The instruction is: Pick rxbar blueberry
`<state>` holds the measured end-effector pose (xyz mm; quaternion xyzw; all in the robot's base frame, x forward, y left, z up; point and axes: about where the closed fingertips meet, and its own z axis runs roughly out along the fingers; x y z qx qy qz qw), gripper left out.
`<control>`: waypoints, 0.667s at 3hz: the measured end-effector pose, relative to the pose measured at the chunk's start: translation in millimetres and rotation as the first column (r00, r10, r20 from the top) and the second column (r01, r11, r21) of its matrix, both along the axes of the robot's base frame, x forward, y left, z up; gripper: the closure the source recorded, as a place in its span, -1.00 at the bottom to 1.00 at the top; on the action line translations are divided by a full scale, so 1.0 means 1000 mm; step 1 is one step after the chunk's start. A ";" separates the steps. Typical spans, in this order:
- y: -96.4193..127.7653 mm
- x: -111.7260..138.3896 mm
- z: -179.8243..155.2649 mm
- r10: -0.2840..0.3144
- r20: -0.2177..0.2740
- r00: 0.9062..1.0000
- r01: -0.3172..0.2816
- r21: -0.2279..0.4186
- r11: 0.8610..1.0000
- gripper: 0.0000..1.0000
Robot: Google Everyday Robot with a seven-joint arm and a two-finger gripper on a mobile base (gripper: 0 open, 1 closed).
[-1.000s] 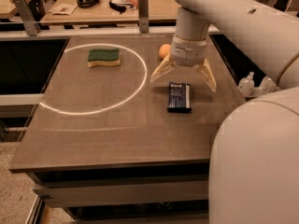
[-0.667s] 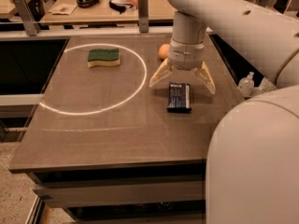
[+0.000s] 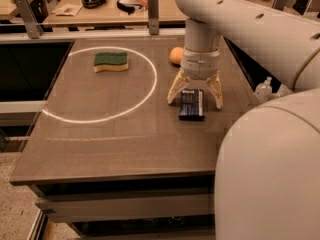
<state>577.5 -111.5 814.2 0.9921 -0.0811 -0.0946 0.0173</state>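
The rxbar blueberry lies flat on the brown table, a dark blue glossy bar with pale print, right of the table's middle. My gripper hangs straight down over its far end. Its two cream fingers are spread wide, one on each side of the bar, tips close to the table. Nothing is held.
A green-and-yellow sponge lies at the back left inside a bright ring of light. An orange fruit sits just behind the gripper. A small clear bottle stands off the right edge. My white arm fills the right foreground.
The gripper has come lower and slightly nearer, so its spread fingers now straddle the bar's far end instead of hanging behind it. The bar has not moved.
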 end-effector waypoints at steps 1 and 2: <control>-0.001 0.000 0.000 -0.002 -0.001 1.000 0.002 -0.001 1.000 -0.12; -0.002 0.000 0.001 -0.004 -0.001 1.000 0.004 -0.003 1.000 -0.11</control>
